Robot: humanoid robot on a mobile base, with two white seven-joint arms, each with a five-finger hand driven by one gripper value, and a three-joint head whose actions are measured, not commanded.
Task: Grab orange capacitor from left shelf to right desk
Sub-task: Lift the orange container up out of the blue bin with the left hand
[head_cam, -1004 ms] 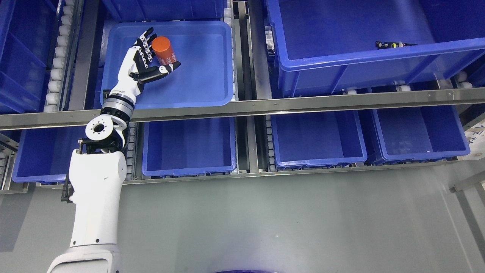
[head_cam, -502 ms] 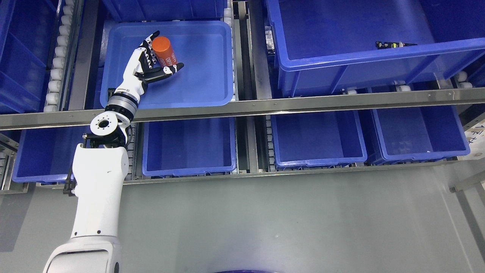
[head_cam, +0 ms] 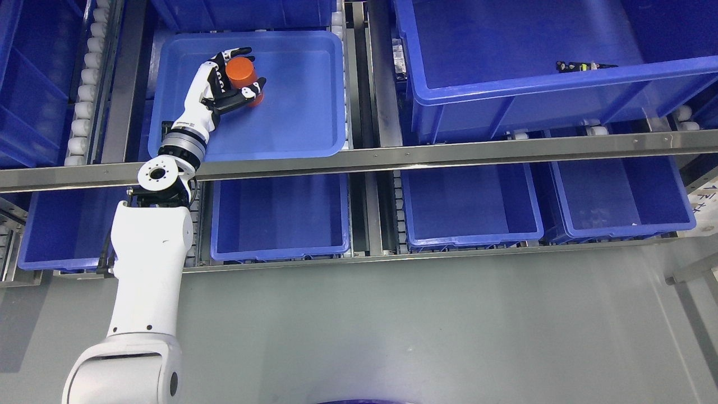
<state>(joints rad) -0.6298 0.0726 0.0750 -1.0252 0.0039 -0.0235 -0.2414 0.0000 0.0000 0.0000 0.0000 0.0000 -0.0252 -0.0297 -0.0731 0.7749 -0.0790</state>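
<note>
The orange capacitor point(head_cam: 240, 73), a short orange cylinder, sits in a shallow blue tray point(head_cam: 303, 112) on the upper shelf at the left. My left hand point(head_cam: 235, 78) reaches up into the tray and its fingers are curled around the capacitor, with the thumb across the front and the other fingers over the top. The lower end of the capacitor shows below the thumb. The right arm does not show.
A steel shelf rail point(head_cam: 392, 157) runs across in front of the tray. A large deep blue bin point(head_cam: 505, 84) stands to the right with a small black part point(head_cam: 578, 66) on its rim. Several blue bins point(head_cam: 280, 219) sit on the lower shelf. Grey floor lies below.
My left hand has closed from spread fingers beside the capacitor to a grasp around it. The forearm has shifted slightly up and right.
</note>
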